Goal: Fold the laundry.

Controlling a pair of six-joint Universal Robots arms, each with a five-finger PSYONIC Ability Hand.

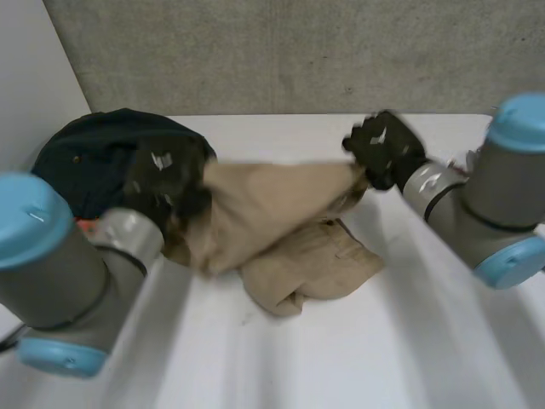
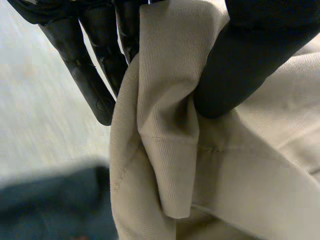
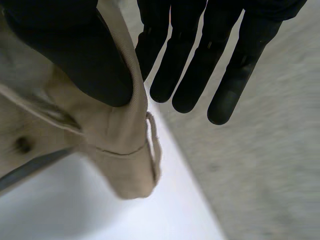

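You see the trousers (image 1: 272,213), tan and finely ribbed, held up in the air between the hands over the far half of the white table (image 1: 341,358). The stretched part runs as a wide, creased band from hand to hand. The rest sags down and lies bunched on the table near its middle, just below that band.

Your left hand (image 1: 166,183) grips one end. In its wrist view the thumb (image 2: 240,60) presses a folded, stitched edge of the cloth (image 2: 165,150) against the nearly straight fingers (image 2: 95,80), so it is a pinch and not a wrapped fist.

Your right hand (image 1: 383,149) grips the other end. Its thumb (image 3: 75,50) pinches the waistband (image 3: 120,155) against the nearest finger, and the other fingers (image 3: 200,60) stand straight and slightly spread beyond the cloth. A belt loop (image 3: 152,142) hangs just under the pinch, and a button (image 3: 22,145) sits further along the band.

A dark garment (image 1: 102,153) lies heaped at the table's far left corner, behind the left hand.

In the head view the left hand blurs into that dark heap, so its outline is hard to follow. You cannot tell which part of the trousers the left hand has, nor separate the legs in the bunch on the table.
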